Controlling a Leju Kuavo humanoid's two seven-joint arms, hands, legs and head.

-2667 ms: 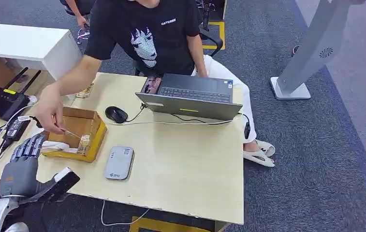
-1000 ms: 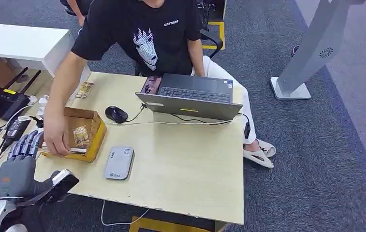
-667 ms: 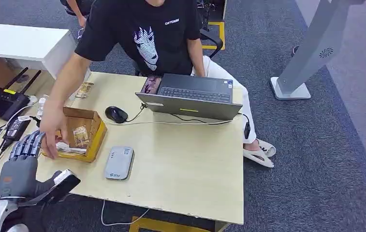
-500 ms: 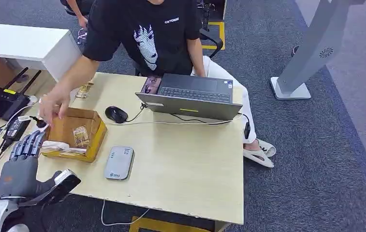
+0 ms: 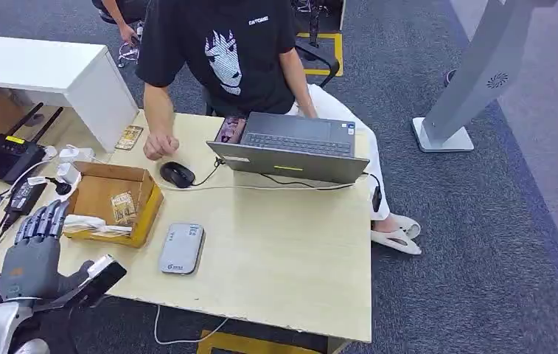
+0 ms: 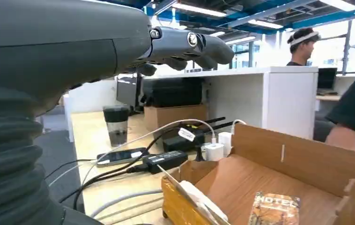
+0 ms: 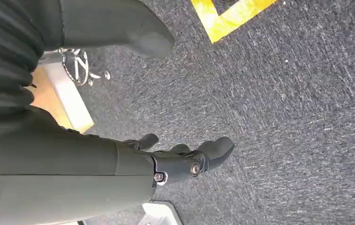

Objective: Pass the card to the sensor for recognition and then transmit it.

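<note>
While the left hand [image 5: 34, 251] hovers at the table's [image 5: 283, 251] near left corner, its fingers [image 5: 40, 220] are stretched out and spread apart, holding nothing, their tips just short of the cardboard box [image 5: 139, 214]. The thumb juts out sideways along the table's near edge. In the left wrist view the fingers [image 6: 185, 44] reach out above the box [image 6: 302, 159], apart from it. The card [image 5: 122, 207] lies inside the box, clear of its right wall; up close it shows as a printed card [image 6: 275, 209] on the box floor. A grey sensor [image 5: 181, 248] lies flat on the table just right of the box. The right hand [image 7: 180, 157] hangs over grey carpet [image 7: 297, 108], fingers loosely extended, holding nothing. A person's hand [image 5: 160, 144] rests near the mouse [image 5: 178, 174] at the table's far edge.
</note>
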